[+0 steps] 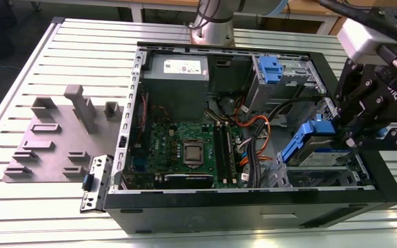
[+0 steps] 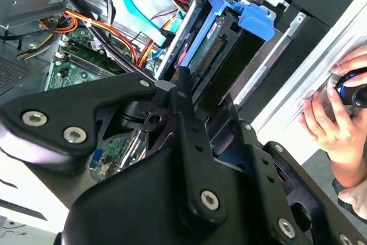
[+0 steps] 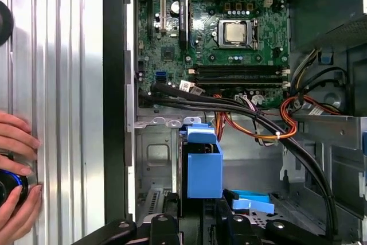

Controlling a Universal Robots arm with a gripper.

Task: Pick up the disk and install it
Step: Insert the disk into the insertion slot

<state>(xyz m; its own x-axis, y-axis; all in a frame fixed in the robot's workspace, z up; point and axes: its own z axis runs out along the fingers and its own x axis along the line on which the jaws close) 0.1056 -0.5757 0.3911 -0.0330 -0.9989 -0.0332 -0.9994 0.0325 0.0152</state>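
Observation:
The disk (image 1: 307, 140), silver with blue carrier rails, stands on edge and tilted inside the open computer case (image 1: 254, 199), at the drive bay on the exterior view's right. My gripper (image 1: 348, 138) reaches in from the right and is shut on the disk's outer end. In the first wrist view the blue carrier (image 3: 203, 167) rises between my black fingers (image 3: 170, 222), over the bay floor. The second wrist view shows the disk (image 2: 226, 41) just beyond my gripper (image 2: 212, 107), its connector edge facing the cables.
Inside the case lie the motherboard (image 1: 184, 150), a grey power supply (image 1: 176, 77), orange and black cables (image 1: 254, 129) and a blue clip (image 1: 270, 70) on the upper bay. A grey fixture (image 1: 54, 139) sits on the slatted table. A person's hand (image 3: 14, 142) rests beside the case.

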